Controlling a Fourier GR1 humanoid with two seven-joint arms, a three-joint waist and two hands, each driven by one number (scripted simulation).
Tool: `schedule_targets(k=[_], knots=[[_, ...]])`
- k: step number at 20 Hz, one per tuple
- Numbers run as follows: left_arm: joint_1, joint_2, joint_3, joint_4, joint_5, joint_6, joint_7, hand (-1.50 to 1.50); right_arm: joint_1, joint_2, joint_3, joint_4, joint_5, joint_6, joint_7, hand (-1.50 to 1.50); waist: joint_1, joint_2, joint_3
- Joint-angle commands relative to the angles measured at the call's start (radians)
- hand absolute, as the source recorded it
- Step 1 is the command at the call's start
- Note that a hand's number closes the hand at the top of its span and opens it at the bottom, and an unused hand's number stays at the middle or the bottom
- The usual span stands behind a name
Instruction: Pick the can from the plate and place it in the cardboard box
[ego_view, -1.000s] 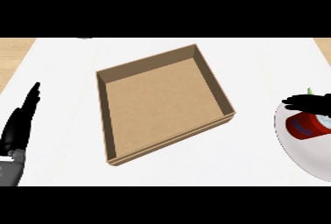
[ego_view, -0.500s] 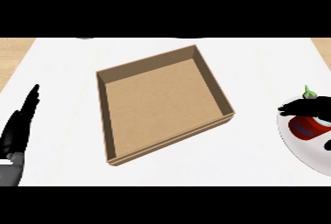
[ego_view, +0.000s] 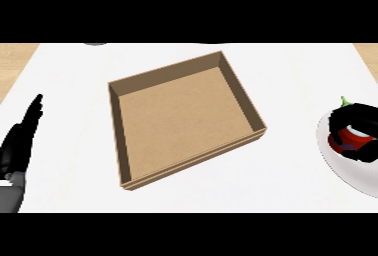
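White counter (ego_view: 295, 75): right hand (ego_view: 358, 116) curls round can (ego_view: 353, 141) on plate (ego_view: 347, 172), axis unclear; left hand (ego_view: 21, 147) straight-fingered

Bright, even, diffuse light. White counter (ego_view: 295, 75) close to washed out, flat tone. Cardboard box (ego_view: 184, 117): floor uniformly lit tan, inner walls at 9 and 11 o'clock darker brown. White plate (ego_view: 354, 175) at 3 o'clock set off from counter only by faint grey shading. Left hand (ego_view: 21, 145) at 8 o'clock and right hand (ego_view: 354, 116), curled round red can (ego_view: 353, 141), read near-black, little surface detail.

One box (ego_view: 184, 120), one plate (ego_view: 356, 176), one can (ego_view: 353, 140)
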Motion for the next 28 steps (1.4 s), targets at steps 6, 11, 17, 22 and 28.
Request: schedule_targets(k=[6,11,17,22,28], knots=[[0.049,0.004,0.035,0.014,-0.004,0.027,0.008,0.0,0.107,0.134,-0.151,0.048,-0.094,-0.155,0.53,1.5,-0.09,-0.033,-0.003],[0.081,0.025,0.059,0.012,0.0,0.029,0.02,0.0,0.138,0.151,-0.202,0.0,-0.103,-0.33,0.761,1.5,-0.12,-0.056,-0.009],[0.102,0.029,0.071,0.025,0.006,0.025,0.006,0.0,0.084,0.206,-0.204,-0.222,-0.068,-0.497,0.949,1.5,-0.128,-0.062,-0.01],[0.135,0.013,0.05,-0.005,0.006,0.014,-0.006,0.0,0.034,0.274,-0.12,-0.423,0.026,-0.524,1.122,1.5,-0.104,-0.064,-0.008],[0.11,0.012,0.05,-0.011,0.005,0.011,-0.016,0.0,-0.052,0.414,-0.027,-0.666,0.111,-0.44,1.453,1.5,-0.083,-0.046,-0.004]])
